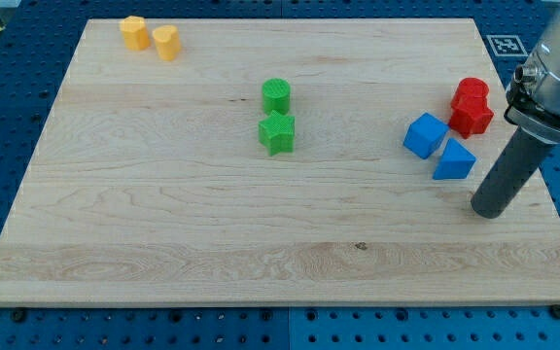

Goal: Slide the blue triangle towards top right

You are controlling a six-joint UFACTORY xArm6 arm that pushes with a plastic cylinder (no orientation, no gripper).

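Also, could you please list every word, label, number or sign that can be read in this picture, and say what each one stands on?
No readable words, brand names or numbers anywhere in the view.
One sign only: a black-and-white square marker, a coded pattern rather than text, lying just off the wooden board at its top-right corner, fully in view just left of the arm.
The blue triangle, the other blocks and my tip carry no markings.

Single high, oblique view down over the whole board [163, 243]
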